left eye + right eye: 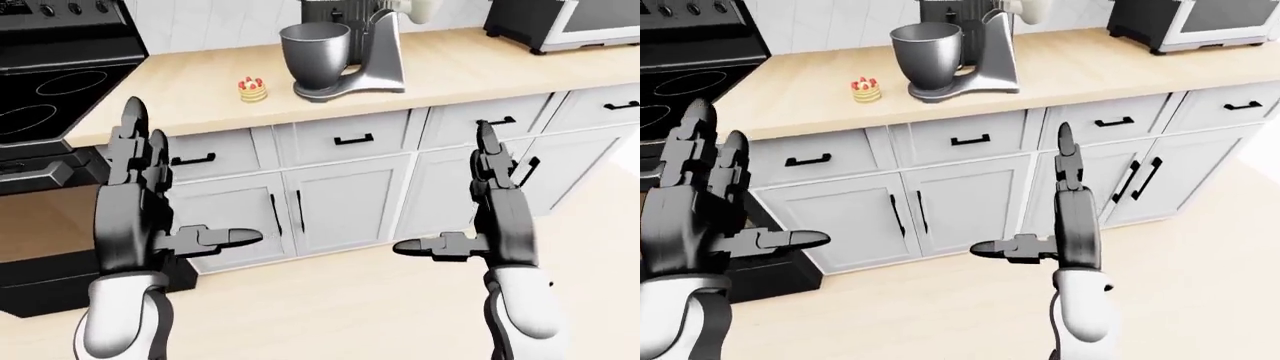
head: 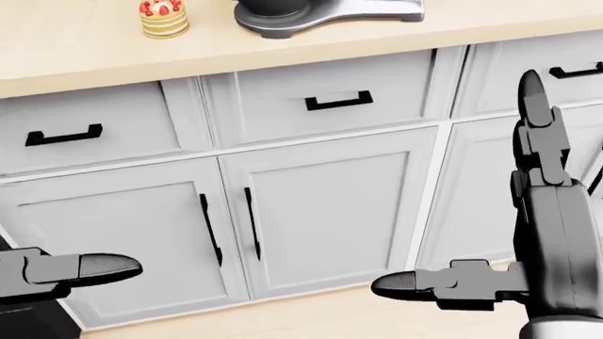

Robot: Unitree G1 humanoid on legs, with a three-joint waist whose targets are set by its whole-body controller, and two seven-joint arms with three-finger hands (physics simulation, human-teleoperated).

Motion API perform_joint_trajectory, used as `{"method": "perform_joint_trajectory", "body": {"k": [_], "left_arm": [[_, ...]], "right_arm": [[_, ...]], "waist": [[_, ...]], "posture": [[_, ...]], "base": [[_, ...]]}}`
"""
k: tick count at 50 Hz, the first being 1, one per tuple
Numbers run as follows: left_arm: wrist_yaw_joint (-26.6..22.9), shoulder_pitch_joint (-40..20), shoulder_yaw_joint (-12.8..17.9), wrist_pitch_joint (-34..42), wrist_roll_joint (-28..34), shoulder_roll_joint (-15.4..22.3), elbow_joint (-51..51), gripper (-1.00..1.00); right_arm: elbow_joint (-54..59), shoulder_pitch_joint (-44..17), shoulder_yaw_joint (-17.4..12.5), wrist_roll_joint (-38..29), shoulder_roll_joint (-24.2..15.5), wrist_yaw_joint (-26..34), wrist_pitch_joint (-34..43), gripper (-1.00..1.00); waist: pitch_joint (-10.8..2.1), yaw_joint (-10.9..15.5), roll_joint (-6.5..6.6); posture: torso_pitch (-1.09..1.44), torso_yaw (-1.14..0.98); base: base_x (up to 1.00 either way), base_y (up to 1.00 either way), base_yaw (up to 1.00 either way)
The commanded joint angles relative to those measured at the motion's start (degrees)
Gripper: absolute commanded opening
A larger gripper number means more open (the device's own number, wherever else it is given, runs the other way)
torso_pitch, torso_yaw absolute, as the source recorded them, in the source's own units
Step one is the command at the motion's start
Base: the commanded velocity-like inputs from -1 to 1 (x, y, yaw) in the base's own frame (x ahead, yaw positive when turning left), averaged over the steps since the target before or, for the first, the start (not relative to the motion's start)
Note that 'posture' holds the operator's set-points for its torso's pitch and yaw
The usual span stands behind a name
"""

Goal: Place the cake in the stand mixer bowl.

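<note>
A small layered cake [image 1: 252,89] with red berries on top sits on the wooden counter [image 1: 470,67], left of the stand mixer [image 1: 375,52]. The mixer's grey metal bowl [image 1: 315,54] stands upright on its base, apparently empty. The cake also shows at the top of the head view [image 2: 164,17]. My left hand [image 1: 160,202] is open and empty, low at the left, well below the counter. My right hand [image 1: 480,202] is open and empty, low at the right, before the white cabinet doors.
A black stove [image 1: 50,97] stands at the left of the counter. A toaster oven [image 1: 565,22] sits at the counter's top right. White drawers and cabinet doors [image 1: 345,195] with black handles run under the counter. Wooden floor [image 1: 350,307] lies below.
</note>
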Motion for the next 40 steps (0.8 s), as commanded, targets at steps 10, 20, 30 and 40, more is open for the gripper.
{"method": "perform_joint_trajectory", "body": {"k": [10,20,30,40], "left_arm": [[0.2,-0.4,0.4,-1.5,0.4,0.4,-1.2,1.0],[0.2,-0.3,0.3,-1.6,0.4,0.2,-1.4,1.0],[0.3,-0.6,0.3,-1.1,0.5,0.3,-1.7,1.0],[0.4,-1.2,0.5,-0.9,0.3,0.5,-1.5,1.0]], "right_arm": [[-2.4,-0.3,0.4,0.3,0.2,-0.4,-2.2,1.0],[-2.4,-0.1,0.0,0.7,0.1,-0.4,-2.8,1.0],[-3.0,-0.5,0.6,0.1,0.2,-0.4,-1.9,1.0],[-2.6,-0.7,-0.1,0.6,0.0,-0.2,-2.3,1.0]], "waist": [[-1.88,0.8,1.66],[-0.09,1.3,-1.9],[-0.37,1.3,-3.19],[-0.41,1.1,2.7]], "posture": [[0.0,0.0],[0.0,0.0],[0.0,0.0],[0.0,0.0]], "base": [[0.01,0.17,0.0],[0.16,0.0,0.0],[0.18,0.0,0.0],[0.18,0.0,0.0]]}}
